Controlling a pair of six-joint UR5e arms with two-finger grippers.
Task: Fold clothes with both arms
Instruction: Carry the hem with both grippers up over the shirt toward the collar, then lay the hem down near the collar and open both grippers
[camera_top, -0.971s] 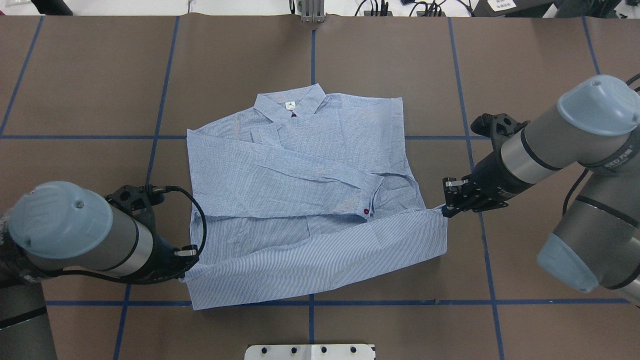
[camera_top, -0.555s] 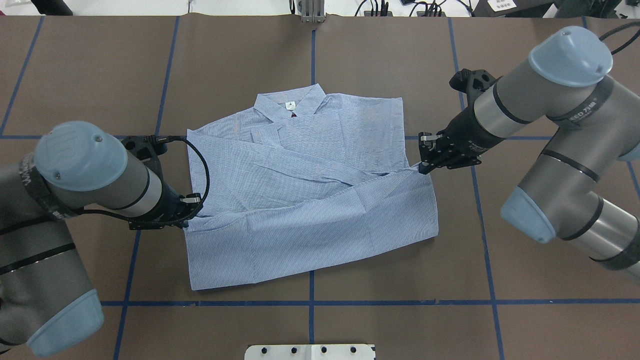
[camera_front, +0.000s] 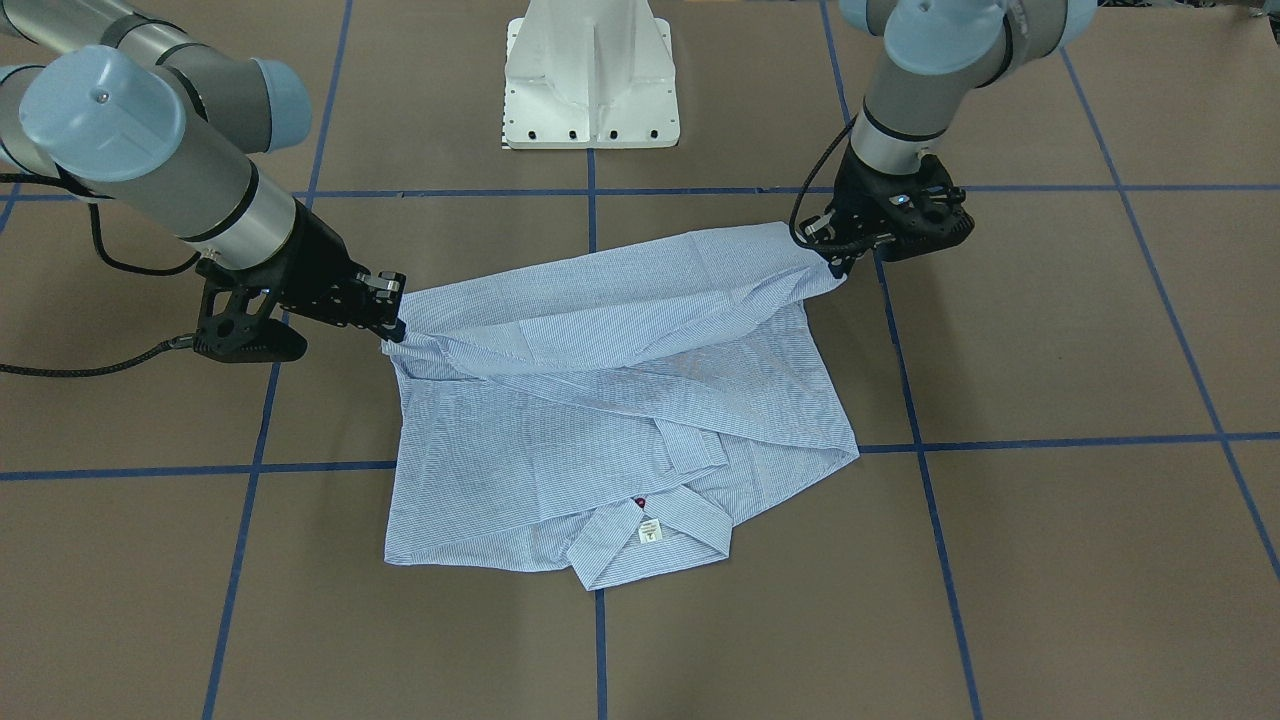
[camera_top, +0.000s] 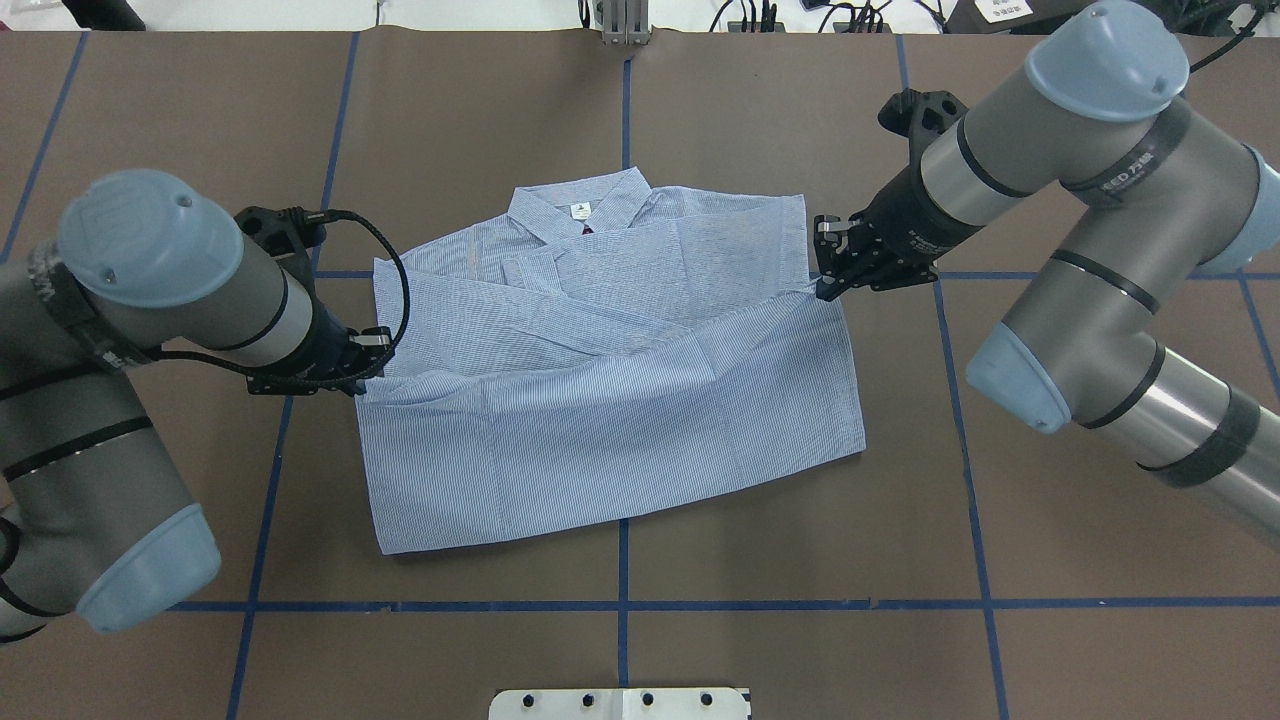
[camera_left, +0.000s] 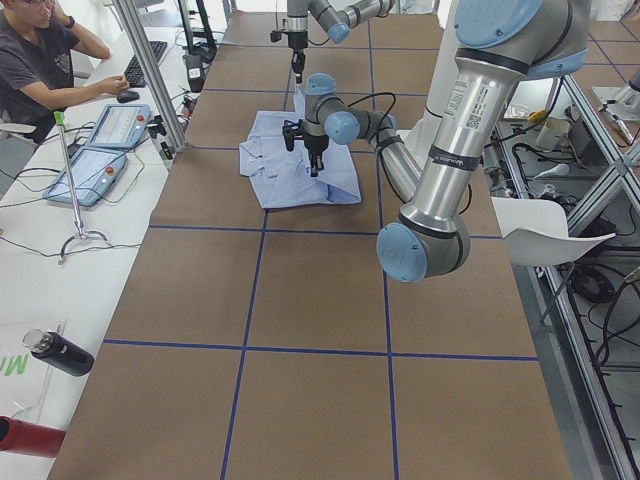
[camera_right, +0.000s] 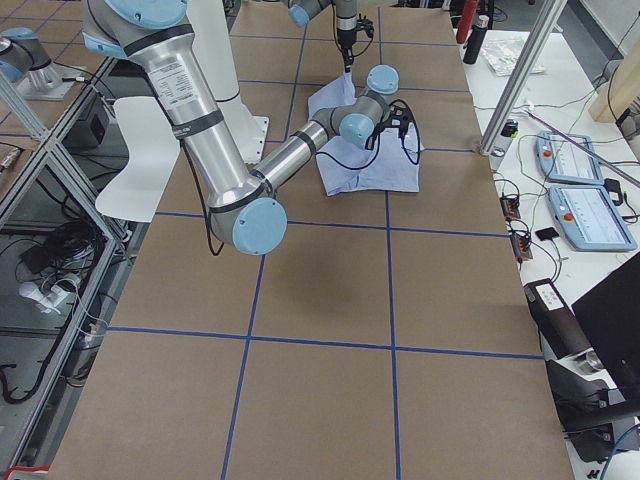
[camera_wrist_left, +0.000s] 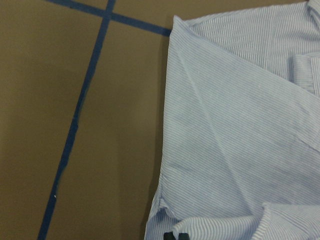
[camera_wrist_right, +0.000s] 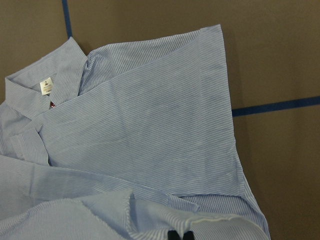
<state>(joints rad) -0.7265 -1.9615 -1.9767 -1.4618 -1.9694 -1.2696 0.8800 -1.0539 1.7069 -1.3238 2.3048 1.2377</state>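
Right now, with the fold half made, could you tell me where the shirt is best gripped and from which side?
At the two corners of the lifted hem edge, each from its own outer side. That edge runs straight across the shirt, so the left gripper and right gripper, pinching its ends, likely keep it taut toward the collar.

A brown worktop (camera_top: 760, 660) fills the overhead view, divided into large rectangles by blue tape lines (camera_top: 800, 604). At its centre lies a light blue, finely striped shirt (camera_top: 600, 450), its collar (camera_top: 580, 200) pointing to 12 o'clock and a sleeve folded across the front. The hem half is turned up over the body, with the fold toward 6 o'clock. A white base plate (camera_top: 620, 703) sits at the 6 o'clock edge.
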